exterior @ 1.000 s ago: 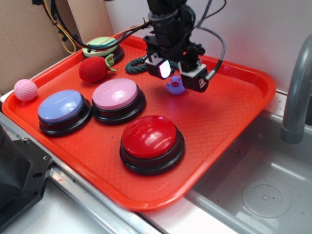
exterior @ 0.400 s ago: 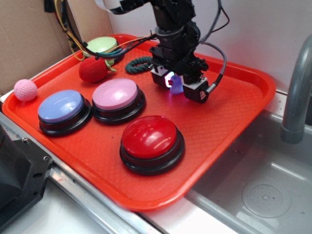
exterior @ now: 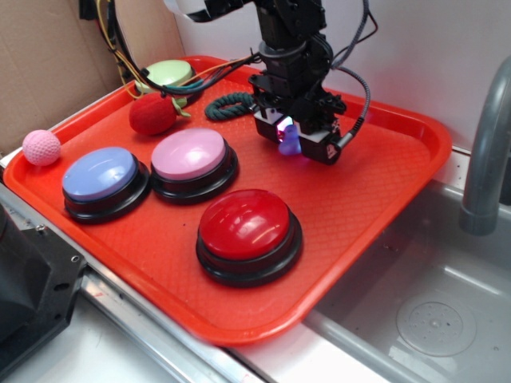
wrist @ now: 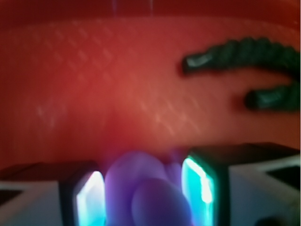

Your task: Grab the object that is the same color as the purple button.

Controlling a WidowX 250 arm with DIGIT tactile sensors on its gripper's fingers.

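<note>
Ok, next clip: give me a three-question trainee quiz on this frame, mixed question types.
1. True or false: the purple duck sits between the fingers of the gripper.
2. Which button lies nearest the pink knitted ball? A) red button B) purple button C) pink button
3. Fill in: the dark green rope lies on the orange ___.

Key: 1 true; 2 B; 3 tray.

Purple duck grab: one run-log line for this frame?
phase: grasp | gripper: down on tray, fingers either side of purple duck | contact: cannot tell | purple button: untouched | lifted: not yet
</note>
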